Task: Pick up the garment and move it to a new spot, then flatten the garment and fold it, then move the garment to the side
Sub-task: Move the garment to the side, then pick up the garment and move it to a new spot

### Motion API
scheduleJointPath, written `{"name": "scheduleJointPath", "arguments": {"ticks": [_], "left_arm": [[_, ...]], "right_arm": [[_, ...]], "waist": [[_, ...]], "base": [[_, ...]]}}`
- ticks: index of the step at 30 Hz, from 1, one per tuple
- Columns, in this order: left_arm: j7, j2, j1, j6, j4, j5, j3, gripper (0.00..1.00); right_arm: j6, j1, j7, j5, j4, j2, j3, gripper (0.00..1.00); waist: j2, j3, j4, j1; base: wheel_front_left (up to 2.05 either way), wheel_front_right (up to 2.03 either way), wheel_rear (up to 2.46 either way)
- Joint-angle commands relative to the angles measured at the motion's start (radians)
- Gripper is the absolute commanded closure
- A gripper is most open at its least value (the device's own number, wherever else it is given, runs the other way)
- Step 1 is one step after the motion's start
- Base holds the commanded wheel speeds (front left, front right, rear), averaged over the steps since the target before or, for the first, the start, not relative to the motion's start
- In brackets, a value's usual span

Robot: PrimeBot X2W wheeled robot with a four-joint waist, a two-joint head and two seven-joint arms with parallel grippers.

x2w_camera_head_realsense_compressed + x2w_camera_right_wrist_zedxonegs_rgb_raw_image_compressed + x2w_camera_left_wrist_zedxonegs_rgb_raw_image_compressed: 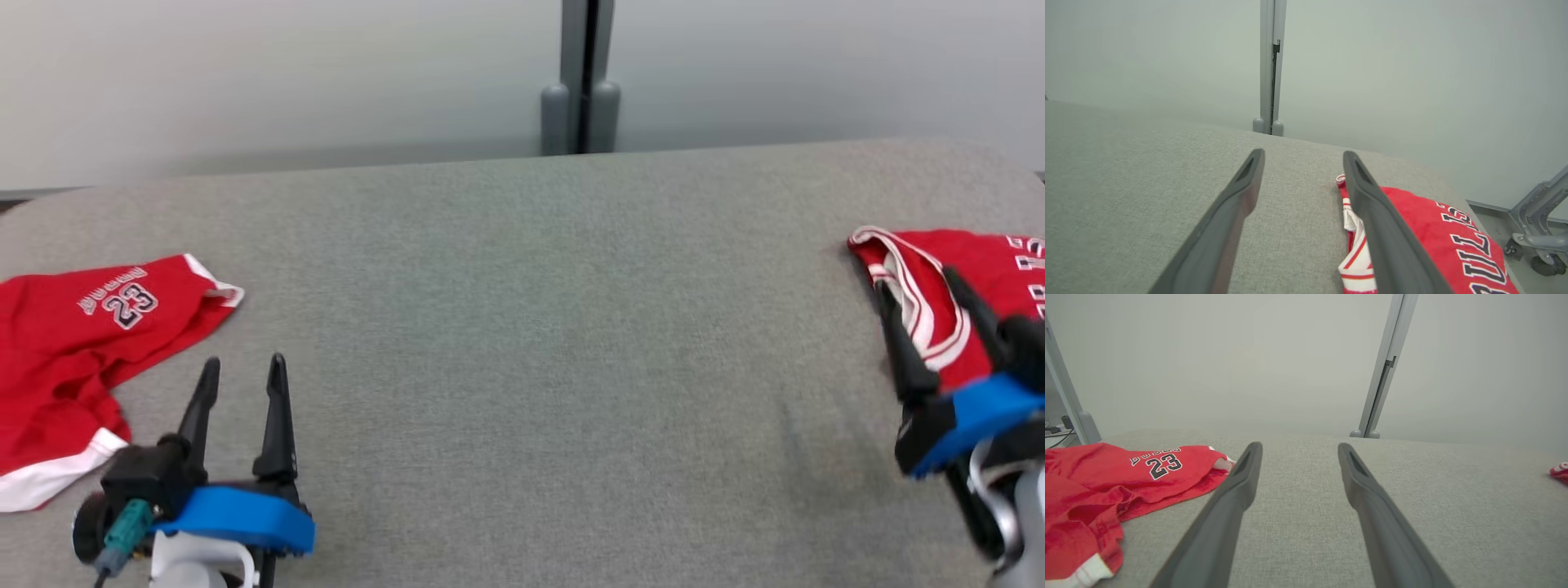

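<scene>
Grey woven cloth covers the table, which takes most of the head view. At the right edge of this frame lies the red shirt, folded, with white and red trim along its left border and dark letters on top. The right gripper is at the lower right, a little blurred, and its two dark fingers point up over the near left part of the shirt. In the right wrist view the fingers of this gripper are spread wide with nothing between them. One finger crosses the trimmed edge of the shirt, and I cannot tell if it touches the cloth.

At the left edge of the head view lies a second red garment, crumpled, with the number 23 and a white hem. The left gripper is at the lower left, just beside it, wide open and empty. In the left wrist view its fingers frame bare table, the crumpled garment is at the lower left, and a corner of the folded shirt shows at the far right.

Nothing lies between the two garments. Behind the table there is a pale wall and a grey post at the top centre
</scene>
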Motion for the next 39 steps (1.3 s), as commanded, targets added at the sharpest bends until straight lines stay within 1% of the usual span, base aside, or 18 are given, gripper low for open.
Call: {"name": "scheduleJointPath", "arguments": {"ticks": [1, 5, 10, 13, 19, 25, 28, 32, 34, 39], "left_arm": [[-0.004, -0.008, 0.017, 0.003, 0.012, -0.004, 0.002, 0.00], [-0.008, -0.019, 0.053, -0.005, 0.037, -0.004, 0.015, 0.00], [-0.008, -0.038, 0.091, -0.012, 0.058, 0.004, 0.027, 0.00], [-0.008, -0.045, 0.108, -0.015, 0.064, 0.011, 0.033, 0.00], [-0.009, -0.055, 0.124, -0.021, 0.072, 0.023, 0.049, 0.00], [-0.009, -0.066, 0.121, -0.029, 0.081, 0.029, 0.053, 0.00], [-0.009, -0.068, 0.118, -0.028, 0.081, 0.032, 0.054, 0.00], [-0.009, -0.059, 0.107, -0.032, 0.082, 0.039, 0.060, 0.00], [-0.009, -0.058, 0.104, -0.035, 0.082, 0.039, 0.062, 0.00], [-0.008, -0.058, 0.088, -0.040, 0.085, 0.048, 0.062, 0.00]], "right_arm": [[0.000, 0.052, 0.000, 0.003, -0.033, 0.024, -0.023, 0.00], [0.000, 0.164, -0.012, 0.003, -0.105, 0.109, -0.052, 0.00], [0.000, 0.260, -0.032, 0.006, -0.135, 0.181, -0.066, 0.00], [0.000, 0.289, -0.029, 0.010, -0.134, 0.207, -0.067, 0.00], [0.000, 0.310, -0.020, -0.004, -0.147, 0.228, -0.056, 0.00], [0.000, 0.331, 0.009, -0.031, -0.175, 0.246, -0.073, 0.00], [0.000, 0.333, 0.003, -0.027, -0.169, 0.248, -0.078, 0.00], [0.000, 0.326, -0.015, -0.006, -0.143, 0.234, -0.072, 0.00], [0.000, 0.318, -0.022, -0.001, -0.129, 0.231, -0.067, 0.00], [0.000, 0.303, -0.041, 0.010, -0.113, 0.225, -0.055, 0.00]], "waist": [[0.0000, -0.018, 0.008, 0.0004], [0.0000, -0.061, 0.026, 0.0004], [0.0000, -0.113, 0.035, 0.0004], [0.0000, -0.127, 0.027, 0.0004], [0.0000, -0.133, 0.014, 0.0004], [0.0000, -0.137, 0.025, 0.0004], [0.0000, -0.137, 0.049, 0.0004], [0.0000, -0.135, 0.104, 0.0004], [0.0000, -0.136, 0.141, 0.0004], [0.0000, -0.135, 0.259, 0.0004]], "base": [[0.00, 0.00, 0.00], [0.00, 0.00, 0.00], [0.00, 0.00, 0.00], [0.00, 0.00, 0.00], [0.00, 0.00, 0.00], [0.00, 0.00, 0.00], [0.00, 0.00, 0.00], [0.00, 0.00, 0.00], [0.00, 0.00, 0.00], [0.00, 0.00, 0.00]]}}
